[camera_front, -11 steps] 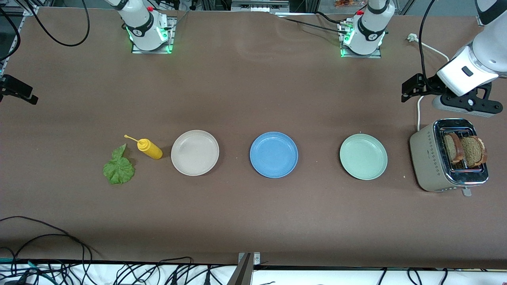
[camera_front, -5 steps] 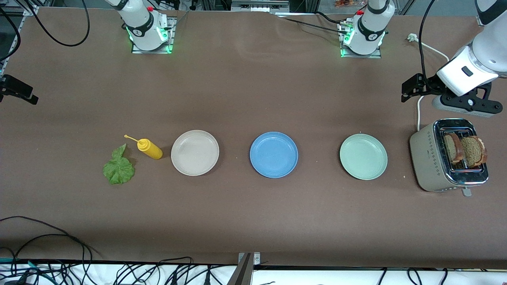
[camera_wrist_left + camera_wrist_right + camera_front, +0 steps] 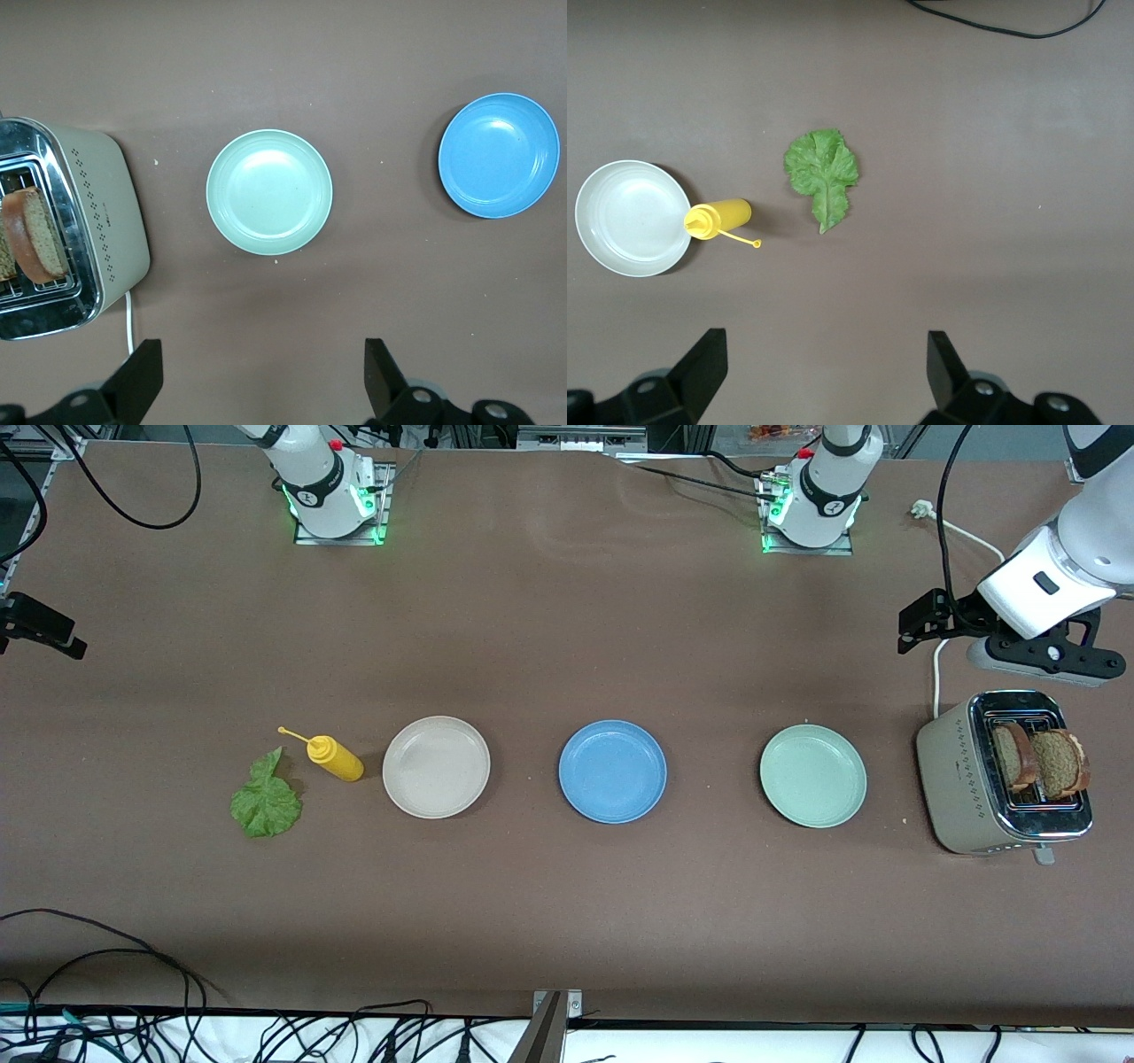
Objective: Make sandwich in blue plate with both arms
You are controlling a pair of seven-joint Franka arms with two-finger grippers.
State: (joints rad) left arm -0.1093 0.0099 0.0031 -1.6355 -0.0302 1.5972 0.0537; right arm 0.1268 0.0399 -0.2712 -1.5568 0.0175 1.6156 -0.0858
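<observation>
Tabletop: a wide brown tabletop (image 3: 567,921) carries everything in one row, from the right arm's end to the left arm's end.
Arms: two glossy white arms; the left arm's end effector (image 3: 257,390) hangs over the bare surface beside the toaster, fingers (image 3: 142,376) spread wide and holding nothing. The right arm's end effector (image 3: 824,381) hovers over the lettuce end, fingers (image 3: 704,363) likewise spread and empty.
Toaster: a beige and chrome two-slot toaster (image 3: 961,784) stands at the left arm's end, beside the pale mint-green round plate (image 3: 812,776).
Blue plate: the round medium-blue plate (image 3: 612,771) sits mid-row between the mint plate and the round beige plate (image 3: 436,767); it is bare, so the sandwich is not yet begun.
Bread: two brown wholegrain slices (image 3: 1038,760) stand upright in the slots, tops poking out.
Lettuce: a ruffled green leaf (image 3: 265,804) lies flat near the right arm's end, just beside the yellow squeeze bottle (image 3: 335,758), which lies on its side.
Step in hand, my reading: fetching the first slice with the left arm. Come straight down over one slice, pinch its flat faces near the top crust, lift vertically clear of the slot, then carry it to the blue plate, not the mint one.
</observation>
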